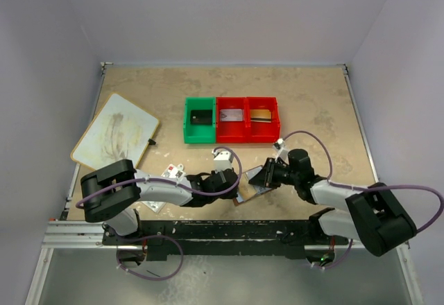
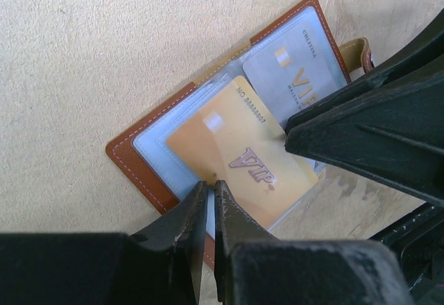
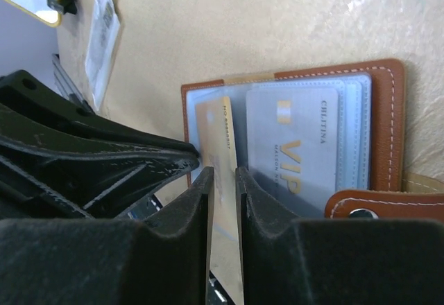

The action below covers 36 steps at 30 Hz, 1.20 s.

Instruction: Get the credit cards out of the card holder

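**Right gripper.** My right gripper (image 3: 223, 173) stands narrow, its jaws set to either side of a gold card (image 3: 216, 135). Whether they pinch the card or merely flank it I cannot tell.

**Left gripper.** My left gripper (image 2: 210, 186) is all but closed. It appears to nip the near edge of the card holder (image 2: 128, 159), at the rim of the clear pockets (image 2: 154, 145).

**Position.** The card holder lies open and flat on the surface (image 2: 104, 41), between my two arms and close to their bases. It is well apart from the green bin (image 1: 187, 121) and the red bins (image 1: 248, 119) beyond it. The gold card sits skewed, partly out of its pocket. A silver card (image 2: 295, 76) lies squarely inside the neighbouring pocket, beside the stud strap (image 3: 374, 204).

**Handling, as I judge it.**
- **Cards:** They are light, thin, stiff and smooth, so they slip easily from a shallow pinch. Each is best taken across both faces at an exposed edge or corner, then drawn straight along the line of the pocket mouth.
- **Card holder:** It is light, soft leather and likely to slide or lift with the card unless anchored. The place to hold it is the cover edge, clear of the pocket openings.
- **Clear film:** It is pliant and probably clings to the card faces, adding drag. A skewed pull may wedge a card corner or crease the film.
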### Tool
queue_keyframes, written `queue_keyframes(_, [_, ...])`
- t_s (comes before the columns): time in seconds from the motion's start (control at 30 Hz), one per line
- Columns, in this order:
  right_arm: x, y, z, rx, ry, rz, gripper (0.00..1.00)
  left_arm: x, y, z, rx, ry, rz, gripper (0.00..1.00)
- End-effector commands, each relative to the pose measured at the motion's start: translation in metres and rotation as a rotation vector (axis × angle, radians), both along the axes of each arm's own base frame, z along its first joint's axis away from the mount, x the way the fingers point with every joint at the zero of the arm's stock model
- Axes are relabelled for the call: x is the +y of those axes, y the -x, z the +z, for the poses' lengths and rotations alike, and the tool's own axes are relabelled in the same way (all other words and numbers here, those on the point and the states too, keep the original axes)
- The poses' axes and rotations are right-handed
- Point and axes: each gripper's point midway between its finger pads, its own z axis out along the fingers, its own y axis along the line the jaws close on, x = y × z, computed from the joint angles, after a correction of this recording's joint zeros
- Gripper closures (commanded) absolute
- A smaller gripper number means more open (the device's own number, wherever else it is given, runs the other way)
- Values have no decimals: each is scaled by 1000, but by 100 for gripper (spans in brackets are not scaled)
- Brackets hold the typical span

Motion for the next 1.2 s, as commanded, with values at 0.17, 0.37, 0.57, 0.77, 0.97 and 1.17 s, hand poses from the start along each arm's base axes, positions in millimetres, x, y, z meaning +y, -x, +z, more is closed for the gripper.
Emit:
queue_keyframes(0.17, [2, -1, -12, 19, 21, 40, 76, 13, -1, -11, 1, -85, 0, 94])
queue_keyframes(0.37, [-9, -10, -11, 3, 93, -26, 70, 15, 0, -12, 1, -92, 2, 94])
queue_keyframes(0.57, [-10, -10, -5, -13, 96, -20, 67, 14, -1, -12, 1, -94, 0, 95])
queue_keyframes(0.77, [6, 0, -7, -10, 11, 94, 73, 11, -1, -13, 3, -90, -5, 95])
queue_keyframes(0.97, [11, 4, -2, 4, -41, 98, 83, 14, -1, -12, 1, -98, -2, 95])
queue_keyframes(1.17, [6, -5, 5, -25, -22, 38, 93, 17, 0, -13, 2, -103, 3, 95])
